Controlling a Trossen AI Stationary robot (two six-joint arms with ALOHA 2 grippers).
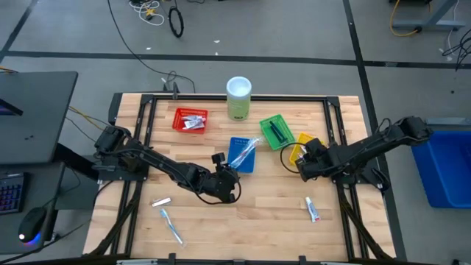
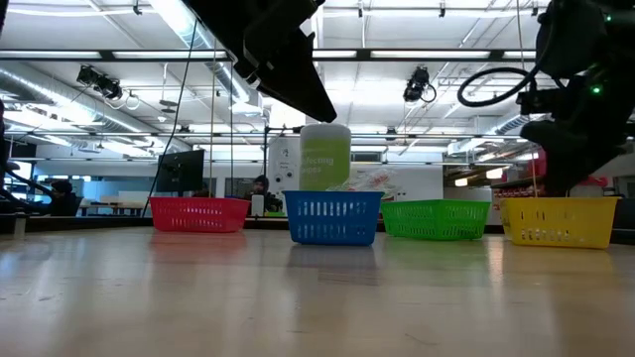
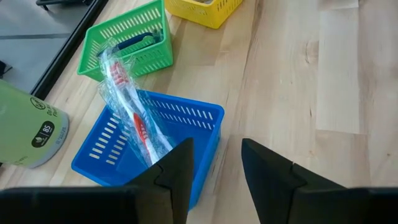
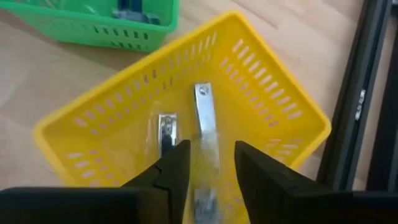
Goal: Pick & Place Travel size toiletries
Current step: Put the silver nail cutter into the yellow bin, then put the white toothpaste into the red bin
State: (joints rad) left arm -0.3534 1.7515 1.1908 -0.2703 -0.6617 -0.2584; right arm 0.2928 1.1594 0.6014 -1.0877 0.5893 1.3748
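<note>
A pale wooden slatted table (image 1: 243,213) fills the middle of a grey workshop floor, cables trailing behind it, and four small mesh baskets sit across its far half. The red mesh basket (image 1: 190,120) holds a few pale sachets. Next along is the tall pale-green canister with a white lid (image 1: 238,98), standing upright at the table's far edge.

Over to the left gripper (image 1: 228,179): it hovers just beside the near edge of the blue mesh basket (image 3: 96,163), and its two dark fingers (image 3: 178,168) stand apart with bare wood showing between them, holding nothing. Leaning out of that blue basket, tilted up over its far rim, is a toothbrush in a clear crinkled wrapper with red marks (image 3: 127,106). The green mesh basket (image 1: 277,131) sits just beyond, with a dark slim item lying inside.

Now the right gripper (image 1: 305,163): it hangs directly over the yellow mesh basket (image 4: 261,68), fingers slightly parted. A silvery metal nail clipper (image 4: 205,124) lies in the basket below them; the fingers are holding nothing. A second silvery clipper (image 4: 166,130) lies beside it in the same basket.

Out on the open table near the front: a white flat sachet (image 1: 161,201) and a pale blue toothbrush (image 1: 171,225) on the left side, and a small white tube with a red and blue end (image 1: 312,209) on the right.
</note>
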